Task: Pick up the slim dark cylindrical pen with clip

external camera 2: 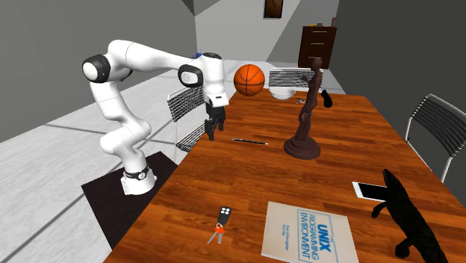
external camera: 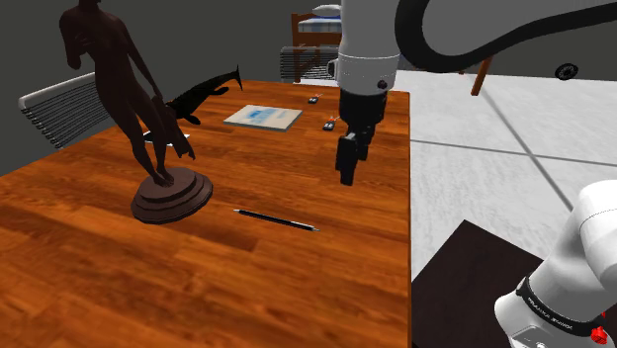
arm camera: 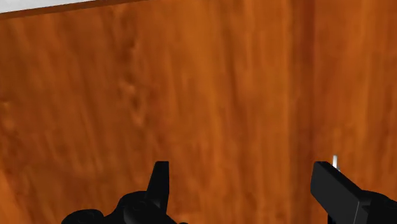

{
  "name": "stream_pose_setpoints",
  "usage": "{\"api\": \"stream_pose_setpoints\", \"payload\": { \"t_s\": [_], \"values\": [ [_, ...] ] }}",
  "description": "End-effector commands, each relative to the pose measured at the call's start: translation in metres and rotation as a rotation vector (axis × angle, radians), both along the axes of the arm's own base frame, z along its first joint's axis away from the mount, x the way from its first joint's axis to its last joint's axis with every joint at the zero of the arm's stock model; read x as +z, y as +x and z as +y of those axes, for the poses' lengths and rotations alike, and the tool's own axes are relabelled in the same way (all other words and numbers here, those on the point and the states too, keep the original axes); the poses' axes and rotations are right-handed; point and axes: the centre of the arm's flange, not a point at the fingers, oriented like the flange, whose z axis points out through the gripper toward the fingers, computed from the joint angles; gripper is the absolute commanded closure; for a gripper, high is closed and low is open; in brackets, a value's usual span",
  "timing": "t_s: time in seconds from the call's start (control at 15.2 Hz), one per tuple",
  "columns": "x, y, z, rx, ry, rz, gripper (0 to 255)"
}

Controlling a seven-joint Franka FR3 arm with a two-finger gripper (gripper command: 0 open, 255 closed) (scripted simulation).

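Glossy orange-brown wooden table (external camera: 89, 277) carries your target: the slim dark cylindrical pen (external camera: 276, 219) lies flat just beside the dark brown figurine (external camera: 170, 193), not touching it. Your black two-finger tool (external camera: 347, 178) hovers nearby, fingers spread and holding nothing. Expect a light, stiff barrel that is likely to roll, so pinch across its middle.

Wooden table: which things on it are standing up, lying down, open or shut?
Slim dark pen: lying flat, not held.
Black fingers: open, empty.
Dark brown figure statue: standing upright.
White-and-blue book: closed, lying flat.
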Motion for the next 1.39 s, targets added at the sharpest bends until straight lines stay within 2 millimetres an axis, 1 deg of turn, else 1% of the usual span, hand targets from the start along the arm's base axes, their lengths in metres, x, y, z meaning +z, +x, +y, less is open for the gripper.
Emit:
{"api": "stream_pose_setpoints", "payload": {
  "t_s": [0.0,0.46,0.53,0.92,0.99,1.12,1.19,1.32],
  "values": [
    [-0.008,0.0,0.023,0.023,0.006,0.013,0],
    [-0.028,-0.003,0.11,0.101,0.025,0.056,0],
    [-0.028,-0.003,0.11,0.101,0.025,0.056,0],
    [-0.06,-0.003,0.11,0.101,0.025,0.056,0],
    [-0.068,-0.003,0.11,0.101,0.025,0.056,0],
    [-0.068,-0.003,0.11,0.101,0.025,0.056,0],
    [-0.069,-0.002,0.11,0.101,0.025,0.056,255],
    [-0.069,-0.002,0.11,0.101,0.025,0.056,255]
  ]
}}
